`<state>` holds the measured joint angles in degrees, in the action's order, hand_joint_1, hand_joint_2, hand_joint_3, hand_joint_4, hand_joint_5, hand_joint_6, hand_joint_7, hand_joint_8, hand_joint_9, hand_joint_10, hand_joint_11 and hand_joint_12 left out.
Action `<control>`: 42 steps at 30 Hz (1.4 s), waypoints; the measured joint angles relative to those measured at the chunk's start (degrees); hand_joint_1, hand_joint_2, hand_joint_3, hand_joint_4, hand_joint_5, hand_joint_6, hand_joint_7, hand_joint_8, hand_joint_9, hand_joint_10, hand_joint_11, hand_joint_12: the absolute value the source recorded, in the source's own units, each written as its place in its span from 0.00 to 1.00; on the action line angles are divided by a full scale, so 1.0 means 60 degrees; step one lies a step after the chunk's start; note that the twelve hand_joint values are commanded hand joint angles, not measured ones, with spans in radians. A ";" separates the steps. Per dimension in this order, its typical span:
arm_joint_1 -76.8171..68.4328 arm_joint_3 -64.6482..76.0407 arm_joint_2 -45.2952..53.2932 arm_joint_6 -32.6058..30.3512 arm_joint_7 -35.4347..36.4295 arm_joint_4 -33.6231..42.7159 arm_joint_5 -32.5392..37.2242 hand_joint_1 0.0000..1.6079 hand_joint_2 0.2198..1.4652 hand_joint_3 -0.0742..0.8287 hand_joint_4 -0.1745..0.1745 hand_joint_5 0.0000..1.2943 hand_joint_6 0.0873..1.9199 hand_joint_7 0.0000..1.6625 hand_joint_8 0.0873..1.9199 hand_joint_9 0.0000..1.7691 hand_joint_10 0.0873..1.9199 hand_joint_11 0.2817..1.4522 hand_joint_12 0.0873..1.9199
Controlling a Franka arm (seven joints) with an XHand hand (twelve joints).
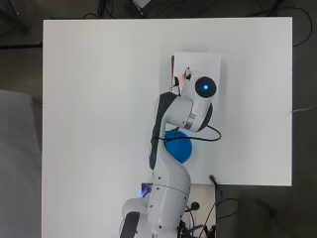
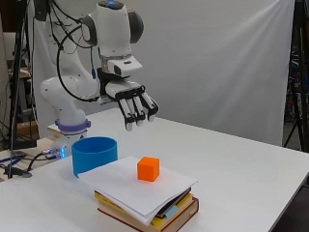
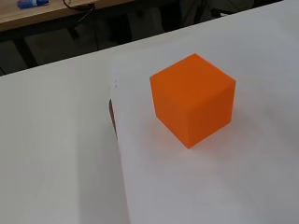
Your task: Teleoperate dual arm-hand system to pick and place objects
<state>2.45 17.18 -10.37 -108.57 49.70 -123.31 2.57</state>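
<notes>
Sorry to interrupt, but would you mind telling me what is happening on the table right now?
A white robot arm is holding its robot hand in the air above an orange cube, fingers relaxed and pointing down, holding nothing. The cube sits on a white sheet of paper laid over a stack of books. A blue cup stands on the table beside the stack, on the arm's side. Nothing has been picked up yet.
</notes>
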 joint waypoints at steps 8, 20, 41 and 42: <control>-0.0007 -0.0304 -0.0336 -0.1092 0.1334 -0.0867 0.0617 0.17 0.79 0.09 0.93 0.50 0.61 0.58 0.57 0.66 0.63 0.47 0.59; 0.0046 -0.0581 -0.0911 -0.0954 0.2018 -0.1098 0.1135 0.15 0.55 0.08 0.76 0.10 0.00 0.14 0.00 0.22 0.00 0.20 0.00; 0.0030 0.0367 0.2059 -0.4130 0.0576 -0.1319 0.0482 0.10 0.60 0.09 0.64 0.17 0.00 0.20 0.00 0.27 0.00 0.21 0.00; 0.0003 0.0309 0.1991 -0.4165 0.0719 -0.1509 0.0565 0.11 0.60 0.09 0.65 0.17 0.00 0.19 0.00 0.26 0.00 0.21 0.00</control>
<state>2.48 19.04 1.57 -133.56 54.01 -132.37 5.96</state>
